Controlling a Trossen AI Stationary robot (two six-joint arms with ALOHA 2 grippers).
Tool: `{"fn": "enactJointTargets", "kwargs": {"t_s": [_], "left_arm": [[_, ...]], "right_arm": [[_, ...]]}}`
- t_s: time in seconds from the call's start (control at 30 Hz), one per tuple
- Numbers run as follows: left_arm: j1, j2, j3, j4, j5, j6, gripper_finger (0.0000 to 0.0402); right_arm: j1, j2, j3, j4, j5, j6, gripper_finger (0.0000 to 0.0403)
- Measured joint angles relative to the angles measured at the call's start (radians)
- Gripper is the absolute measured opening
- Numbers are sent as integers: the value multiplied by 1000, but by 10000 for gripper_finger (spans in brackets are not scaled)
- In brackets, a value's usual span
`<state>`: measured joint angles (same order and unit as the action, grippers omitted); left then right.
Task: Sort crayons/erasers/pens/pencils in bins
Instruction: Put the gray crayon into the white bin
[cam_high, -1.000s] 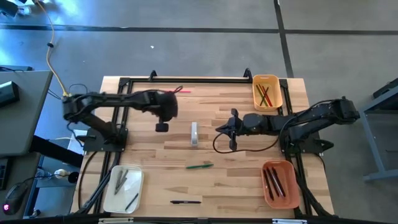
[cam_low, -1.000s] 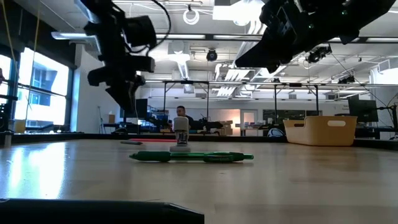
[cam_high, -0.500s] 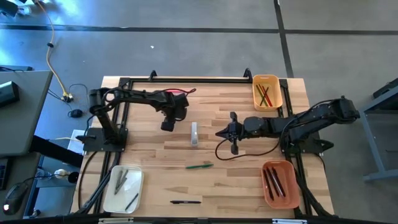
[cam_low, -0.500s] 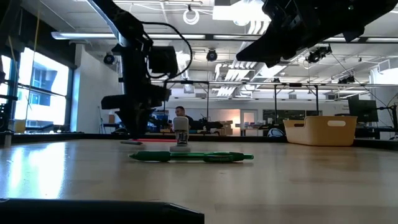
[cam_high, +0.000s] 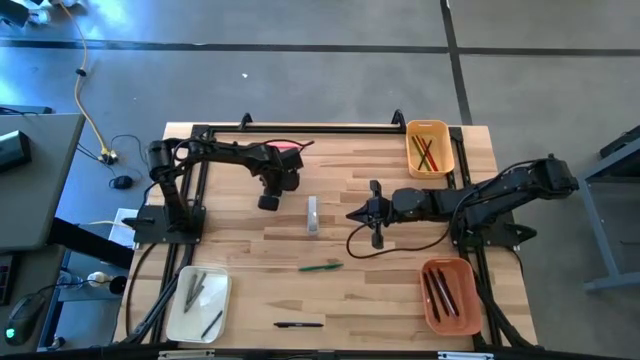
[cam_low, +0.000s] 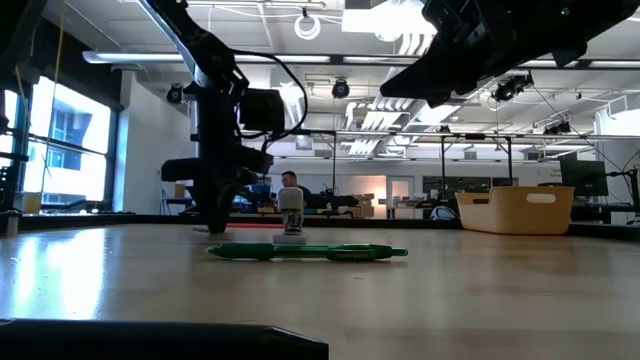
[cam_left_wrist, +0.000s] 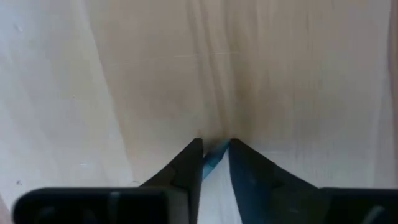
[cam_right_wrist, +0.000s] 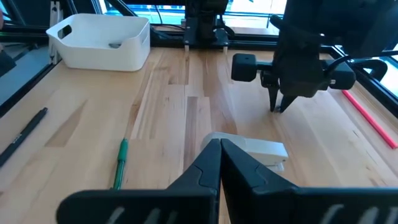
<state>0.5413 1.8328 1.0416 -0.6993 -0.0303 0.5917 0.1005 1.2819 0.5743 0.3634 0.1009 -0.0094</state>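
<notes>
On the far left of the table (cam_high: 400, 215), the left gripper (cam_left_wrist: 214, 149) pinches something small and blue, unidentifiable, while the right gripper (cam_right_wrist: 219, 146) stays clenched empty.

From above, the left tool (cam_high: 283, 177) and its wrist cover part of the red pencil (cam_high: 292, 146), and the tips cannot be made out. In the left wrist view a small blue thing (cam_left_wrist: 214, 157) sits between the fingers (cam_left_wrist: 186, 163), too blurred to name. Contents of the white bin (cam_high: 197, 303) are too small to tell. The black pen (cam_right_wrist: 23, 135) is cut off by the right wrist picture's edge
</notes>
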Motion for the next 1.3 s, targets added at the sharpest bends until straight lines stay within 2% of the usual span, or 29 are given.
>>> {"fn": "enactJointTargets", "kwargs": {"t_s": [0.27, 0.63, 0.93, 1.3], "left_arm": [[-25, -3, -1, -9, -8, -4, 6], [-31, -45, -7, -55, -7, -128, 0], [-54, -132, -6, -163, 6, -326, 1], [-133, -289, -5, -203, 147, -530, 1]], "right_arm": [[0, 0, 0, 0, 0, -17, 0], [0, 0, -1, 0, 0, -17, 0], [0, 0, -1, -9, 0, -17, 0], [0, 0, -1, -23, 0, -17, 0]]}}
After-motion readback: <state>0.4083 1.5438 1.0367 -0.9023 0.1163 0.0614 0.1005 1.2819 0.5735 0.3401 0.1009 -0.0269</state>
